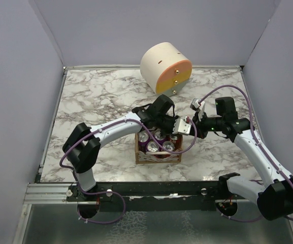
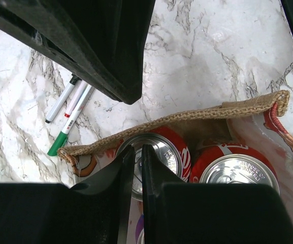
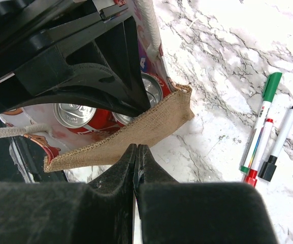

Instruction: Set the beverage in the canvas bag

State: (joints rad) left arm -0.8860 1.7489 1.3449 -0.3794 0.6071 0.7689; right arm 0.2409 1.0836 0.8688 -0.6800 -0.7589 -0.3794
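The tan canvas bag [image 1: 156, 156] stands upright at the table's near centre with several beverage cans [image 1: 154, 146] inside. In the left wrist view two red cans [image 2: 169, 147] [image 2: 237, 173] sit behind the burlap rim [image 2: 187, 119]. My left gripper [image 1: 183, 127] [image 2: 137, 150] hovers over the bag's right end, its jaws shut to a thin slit with nothing between them. My right gripper [image 1: 194, 127] [image 3: 136, 147] is shut and empty, its tips right at the bag's outer burlap wall [image 3: 136, 127]. The bag's white rope handle [image 3: 149, 20] hangs beside the left gripper.
A cream-and-orange round drawer box [image 1: 165, 68] stands at the back centre. Three marker pens [image 3: 262, 137] [image 2: 67, 109] lie on the marble just right of the bag. Grey walls enclose the table on three sides.
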